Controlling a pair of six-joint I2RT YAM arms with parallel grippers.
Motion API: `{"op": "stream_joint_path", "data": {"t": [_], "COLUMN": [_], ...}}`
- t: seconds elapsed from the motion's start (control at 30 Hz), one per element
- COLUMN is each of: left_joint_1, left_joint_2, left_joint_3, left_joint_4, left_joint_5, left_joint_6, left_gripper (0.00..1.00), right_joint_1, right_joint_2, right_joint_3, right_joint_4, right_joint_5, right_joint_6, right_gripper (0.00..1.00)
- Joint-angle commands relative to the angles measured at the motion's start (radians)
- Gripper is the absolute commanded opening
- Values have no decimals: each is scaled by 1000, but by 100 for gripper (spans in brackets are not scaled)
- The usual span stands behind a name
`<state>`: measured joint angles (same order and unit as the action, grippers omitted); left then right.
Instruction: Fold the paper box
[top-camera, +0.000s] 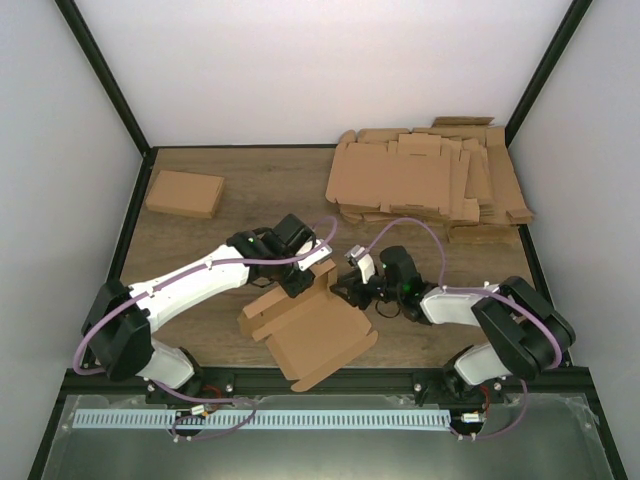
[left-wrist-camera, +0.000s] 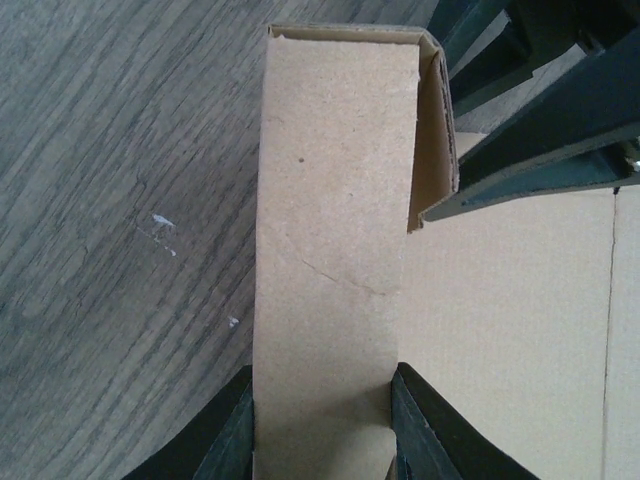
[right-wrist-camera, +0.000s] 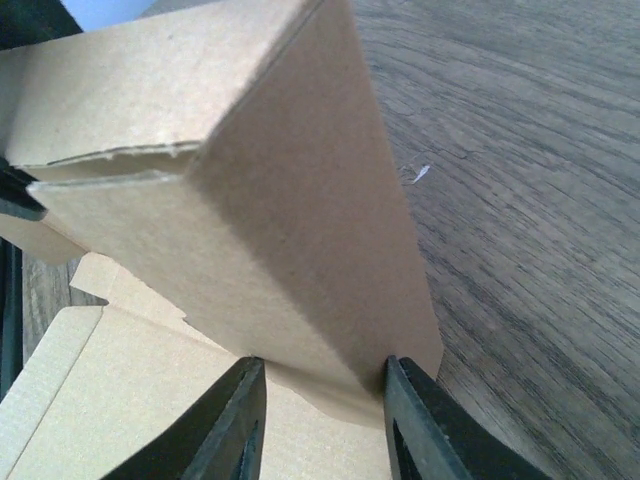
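Paper box (top-camera: 318, 335) clamped by left hand (left-wrist-camera: 322, 420).

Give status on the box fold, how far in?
Early stage. Done: one side wall of the paper box stands upright. In hand: left gripper clamps that wall. Left: the remaining flaps lie unfolded on the table.

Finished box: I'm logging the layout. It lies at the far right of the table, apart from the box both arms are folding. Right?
Not quite. In the top view the finished box lies at the far left of the table; the far right holds the stack of flat sheets.
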<state>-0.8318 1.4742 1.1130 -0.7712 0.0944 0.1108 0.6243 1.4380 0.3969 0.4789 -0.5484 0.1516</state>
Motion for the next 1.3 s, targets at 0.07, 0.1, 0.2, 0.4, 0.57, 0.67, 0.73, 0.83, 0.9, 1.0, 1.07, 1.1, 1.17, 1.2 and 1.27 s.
{"op": "stream_joint_path", "data": {"t": [0.07, 0.1, 0.2, 0.4, 0.57, 0.67, 0.73, 0.83, 0.9, 1.0, 1.07, 1.1, 1.17, 1.2, 1.27], "left_joint_1": [-9, -8, -8, -2, 23, 49, 70, 91, 95, 95, 96, 96, 97, 98, 100], "left_joint_2": [22, 19, 21, 36, 41, 38, 33, 24, 24, 25, 29, 30, 32, 32, 31], "left_joint_3": [22, 23, 38, 66, 85, 88, 88, 87, 88, 83, 80, 78, 77, 77, 80], "left_joint_4": [36, 34, 18, -4, -21, -24, -22, -18, -23, -29, -31, -31, -33, -32, -26], "left_joint_5": [104, 108, 135, 228, 313, 375, 427, 479, 497, 519, 515, 513, 493, 481, 461], "left_joint_6": [13, 9, 3, -14, -21, -28, -32, -32, -25, -15, -14, -14, -16, -23, -39], "left_gripper": [33, 33, 33, 33, 34, 33, 33, 33, 34, 33, 34, 33, 33, 33, 34], "right_joint_1": [26, 26, 26, 28, 28, 46, 65, 74, 75, 75, 76, 77, 77, 80, 106], "right_joint_2": [18, 21, 34, 21, -1, -5, -4, 14, 33, 56, 62, 64, 65, 65, 64], "right_joint_3": [69, 75, 89, 77, 59, 57, 59, 70, 84, 98, 100, 101, 102, 100, 100], "right_joint_4": [27, 25, 32, 88, 130, 150, 165, 181, 182, 188, 201, 204, 203, 200, 184], "right_joint_5": [57, 73, 99, 116, 122, 152, 170, 171, 175, 184, 192, 194, 206, 217, 285], "right_joint_6": [6, 5, -3, -15, -23, -41, -61, -70, -72, -71, -69, -70, -69, -69, -78], "right_gripper": [32, 32, 29, 29, 28, 29, 29, 28, 28, 25, 22, 20, 15, 13, 8]}}
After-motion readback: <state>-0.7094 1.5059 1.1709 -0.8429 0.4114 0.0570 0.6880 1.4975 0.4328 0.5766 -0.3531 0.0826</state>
